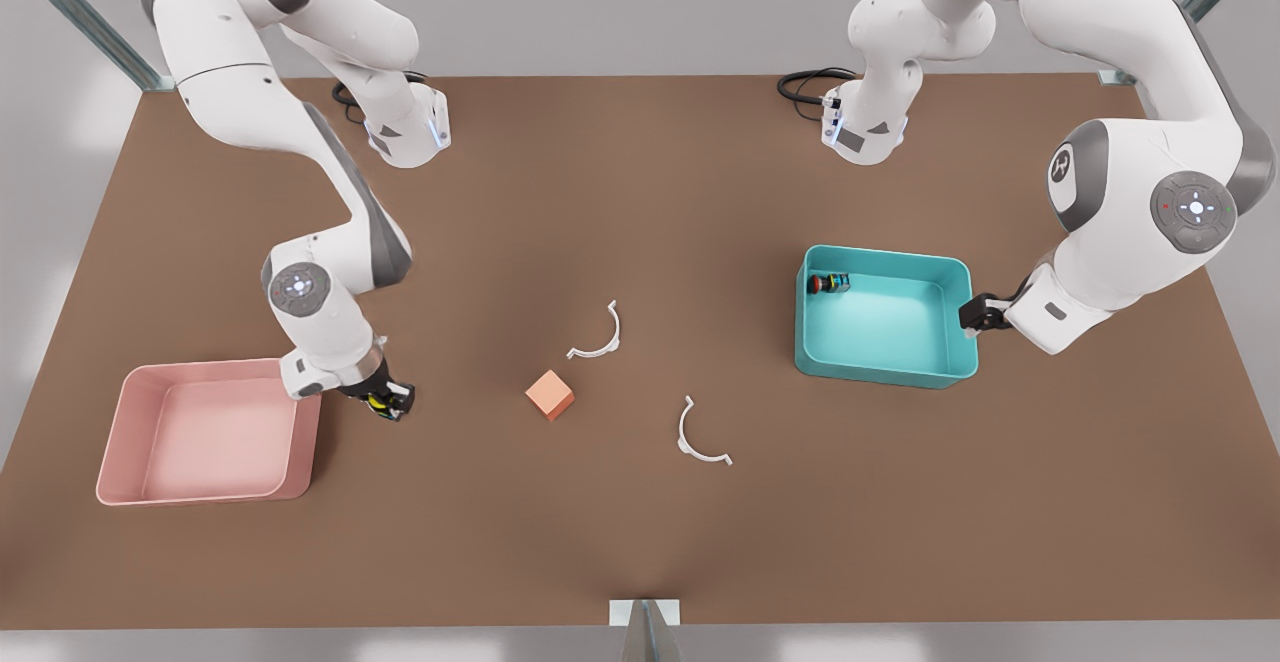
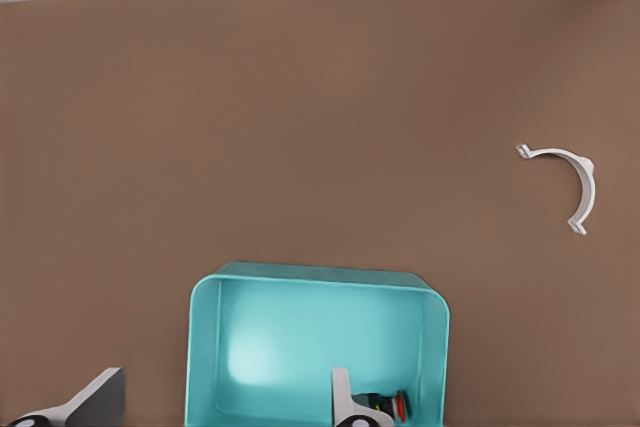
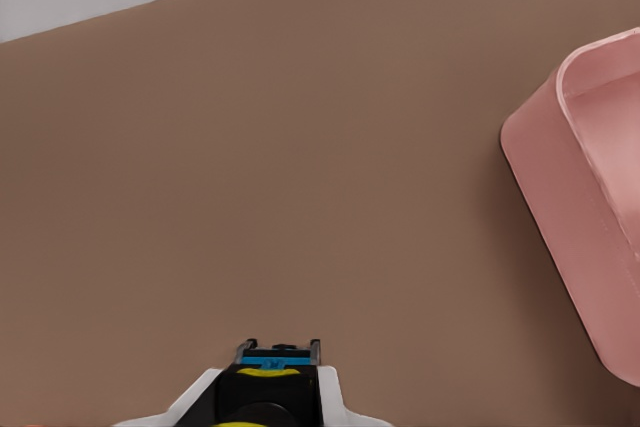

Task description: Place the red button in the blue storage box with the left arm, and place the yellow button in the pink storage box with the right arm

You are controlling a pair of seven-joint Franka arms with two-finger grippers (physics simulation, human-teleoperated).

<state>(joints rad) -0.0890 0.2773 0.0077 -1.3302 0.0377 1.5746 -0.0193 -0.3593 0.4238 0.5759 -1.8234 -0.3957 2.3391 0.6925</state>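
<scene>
The red button (image 1: 822, 284) (image 2: 387, 406) lies inside the blue storage box (image 1: 885, 370) (image 2: 203, 347), in its far corner toward the front view's left. My left gripper (image 1: 978, 316) (image 2: 220, 409) hovers open over the box's wall on the front view's right, with nothing between its fingers (image 2: 342, 399). My right gripper (image 1: 387, 401) (image 3: 270, 399) is shut on the yellow button (image 1: 380, 402) (image 3: 266, 373), held just above the table beside the pink storage box (image 1: 125, 397) (image 3: 560, 177), off that box's wall on the front view's right.
A salmon-orange cube (image 1: 550, 394) sits mid-table. Two white curved clips (image 1: 600, 334) (image 1: 700, 434) lie near it, one seen as a clip (image 2: 568, 179) in the left wrist view. Black cables (image 1: 805, 87) coil at the arm bases at the back.
</scene>
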